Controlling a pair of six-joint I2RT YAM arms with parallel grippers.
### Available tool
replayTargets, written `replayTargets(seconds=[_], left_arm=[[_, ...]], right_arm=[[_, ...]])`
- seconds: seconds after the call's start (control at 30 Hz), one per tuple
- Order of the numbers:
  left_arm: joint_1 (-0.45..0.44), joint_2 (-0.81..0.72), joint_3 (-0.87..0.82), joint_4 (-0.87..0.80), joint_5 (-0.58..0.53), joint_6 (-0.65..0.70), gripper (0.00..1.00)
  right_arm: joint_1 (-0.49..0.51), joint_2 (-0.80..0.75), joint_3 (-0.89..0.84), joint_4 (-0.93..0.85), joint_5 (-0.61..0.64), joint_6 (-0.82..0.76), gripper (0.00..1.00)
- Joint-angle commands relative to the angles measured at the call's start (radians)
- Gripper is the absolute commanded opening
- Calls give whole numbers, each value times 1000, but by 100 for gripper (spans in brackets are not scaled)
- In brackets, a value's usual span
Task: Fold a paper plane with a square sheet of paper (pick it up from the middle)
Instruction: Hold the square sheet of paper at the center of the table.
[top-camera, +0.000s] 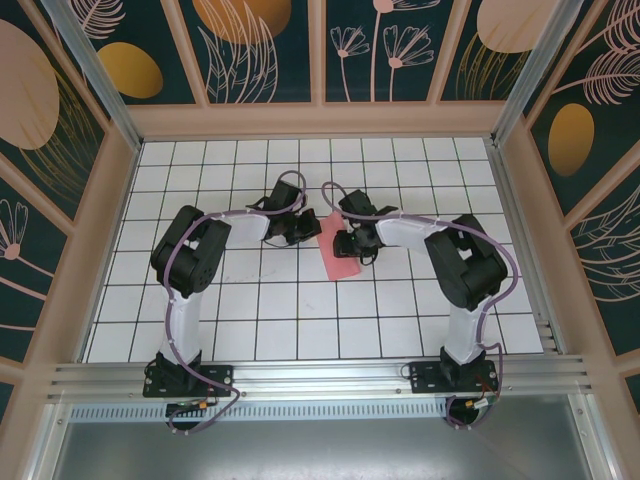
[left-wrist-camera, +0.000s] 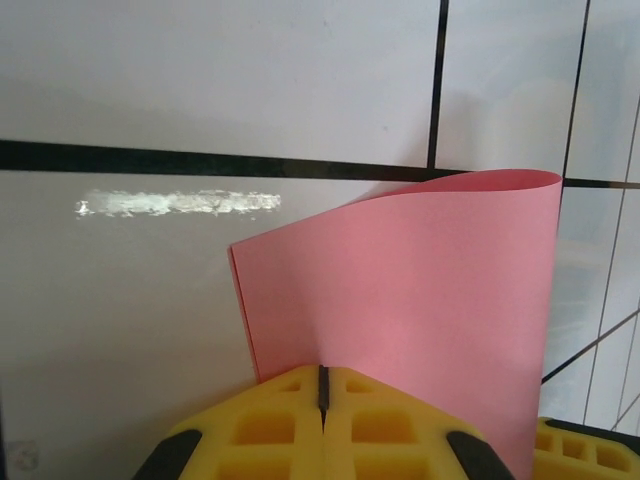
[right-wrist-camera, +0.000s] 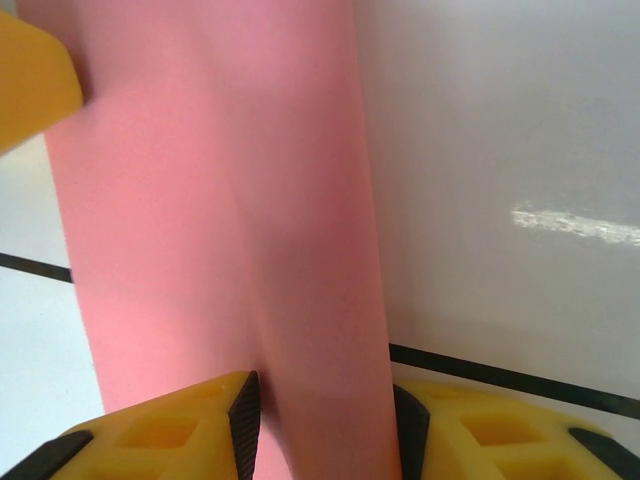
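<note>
Mid-board on the white gridded board (top-camera: 250, 310), both arms meet over the square sheet of paper (top-camera: 338, 252).
Left gripper (left-wrist-camera: 322, 395) is clamped tight on the sheet's edge (it curls up into a soft roll), and the right gripper (right-wrist-camera: 325, 420) has its jaws parted around the pink fold, pads against both sides.

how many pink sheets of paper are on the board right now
1. The sheet sits mid-board between the two arms, bent over, pinched at one edge by the left pincer. Nothing suggests a second one hidden.
</note>
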Motion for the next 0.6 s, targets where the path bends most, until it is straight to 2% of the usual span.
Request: replayTargets(seconds=[0.0, 0.2, 0.57], left_arm=[[10, 12, 43, -63, -36, 32, 0], [11, -27, 68, -18, 16, 8, 0], [-3, -88, -100, 99, 89, -63, 0]], right_arm=[[-4, 202, -92, -49, 165, 9, 43], [-4, 225, -114, -25, 162, 7, 42], [-4, 227, -116, -9, 135, 4, 42]])
